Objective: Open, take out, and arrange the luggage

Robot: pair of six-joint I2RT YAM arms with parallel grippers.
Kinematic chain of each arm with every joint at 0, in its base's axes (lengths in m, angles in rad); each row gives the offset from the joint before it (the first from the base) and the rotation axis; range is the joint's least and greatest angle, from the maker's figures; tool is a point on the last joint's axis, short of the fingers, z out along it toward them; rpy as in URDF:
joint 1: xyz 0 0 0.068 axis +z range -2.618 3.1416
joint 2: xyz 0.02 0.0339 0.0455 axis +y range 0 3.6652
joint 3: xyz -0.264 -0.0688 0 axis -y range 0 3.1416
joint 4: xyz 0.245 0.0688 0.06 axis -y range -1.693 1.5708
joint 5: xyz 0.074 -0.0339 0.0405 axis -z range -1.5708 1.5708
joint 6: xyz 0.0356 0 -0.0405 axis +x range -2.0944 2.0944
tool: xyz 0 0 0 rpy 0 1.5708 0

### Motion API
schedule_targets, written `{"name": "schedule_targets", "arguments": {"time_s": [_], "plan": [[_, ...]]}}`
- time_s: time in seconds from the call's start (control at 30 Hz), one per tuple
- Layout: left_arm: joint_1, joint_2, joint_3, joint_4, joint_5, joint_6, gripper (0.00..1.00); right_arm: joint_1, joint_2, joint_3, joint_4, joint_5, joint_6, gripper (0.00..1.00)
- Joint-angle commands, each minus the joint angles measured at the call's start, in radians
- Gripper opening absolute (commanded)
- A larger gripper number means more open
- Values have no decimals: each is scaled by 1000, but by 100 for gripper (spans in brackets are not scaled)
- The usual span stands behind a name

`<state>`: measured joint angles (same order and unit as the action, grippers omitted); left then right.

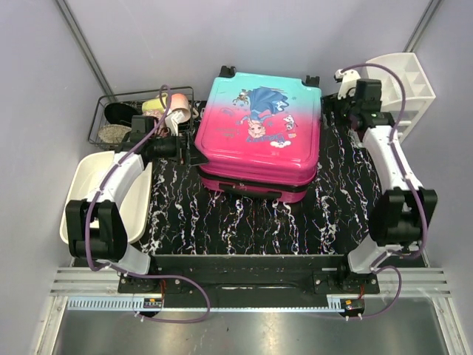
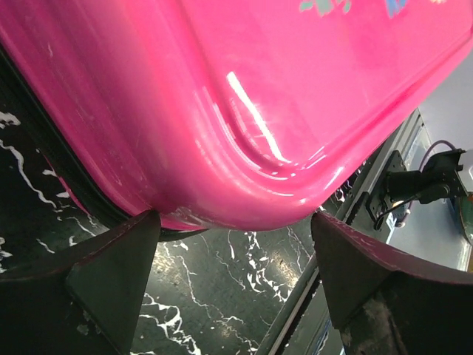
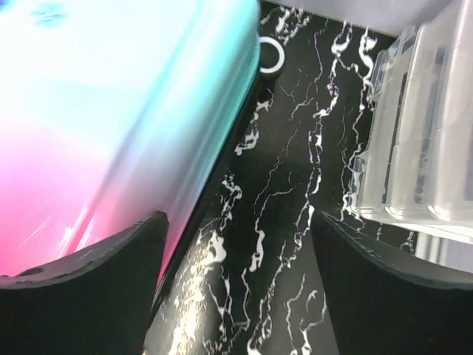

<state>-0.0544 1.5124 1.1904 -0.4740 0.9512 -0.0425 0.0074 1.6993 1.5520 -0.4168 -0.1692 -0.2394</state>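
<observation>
Pink and teal plastic is filling the middle of the top view. The luggage [image 1: 259, 137] is lying flat and shut on the black marble mat [image 1: 244, 222], with its picture side facing up. Its teal end is pointing to 12 o'clock and its pink end to 6 o'clock. A wire basket [image 1: 140, 115] is sitting at 10 o'clock from it, a white tub [image 1: 81, 181] at 8 o'clock and a white organizer [image 1: 403, 81] at 2 o'clock. The left claw [image 1: 194, 155] is reaching in at the case's 9 o'clock side, right by the pink edge. The right claw [image 1: 347, 92] is hanging near the 2 o'clock corner, between the case and the organizer.

In the left wrist view, the luggage [image 2: 222, 89] is showing as a shiny pink rounded corner across the top. The left claw [image 2: 233, 222] is standing wide open, one dark finger [image 2: 111, 274] at 7 o'clock and the other at 5 o'clock. The corner is sitting just above the gap. I cannot tell whether the fingers are touching it.

In the right wrist view, the luggage [image 3: 111, 111] is filling the 9 to 11 o'clock side. A round wheel [image 3: 270, 56] is peeking out at 12 o'clock, and the organizer [image 3: 421, 126] is standing at 3 o'clock. The right claw [image 3: 238, 222] is spread wide and gripping nothing, with mostly mat [image 3: 295, 148] showing in the gap.
</observation>
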Motion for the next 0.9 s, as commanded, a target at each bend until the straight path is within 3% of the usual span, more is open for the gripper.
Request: {"name": "schedule_targets", "arguments": {"time_s": [0.0,0.27,0.33,0.43,0.6,0.67,0.73,0.8,0.87], "plan": [[-84,-35,-77,273,-8,-180,88,60,-193,27,-146,-180,-64,91],[-71,-99,-40,289,-95,-165,85,65,-401,-133,-333,-486,-182,92],[-62,-127,-52,281,-104,-162,83,84,-429,-167,-353,-550,-211,88],[-62,-251,-119,284,-138,-71,85,149,-527,-292,-306,-537,-201,84],[-93,-579,-329,276,-158,131,89,310,-661,-489,-171,-360,-218,83],[-182,-712,-455,275,-221,206,88,321,-664,-504,-149,-336,-193,79],[-322,-785,-571,317,-316,210,79,322,-659,-510,-148,-322,-170,77],[-430,-793,-626,443,-512,139,70,322,-664,-521,-145,-302,-158,77],[-585,-752,-663,570,-665,84,70,322,-673,-527,-143,-251,-147,78]]}}
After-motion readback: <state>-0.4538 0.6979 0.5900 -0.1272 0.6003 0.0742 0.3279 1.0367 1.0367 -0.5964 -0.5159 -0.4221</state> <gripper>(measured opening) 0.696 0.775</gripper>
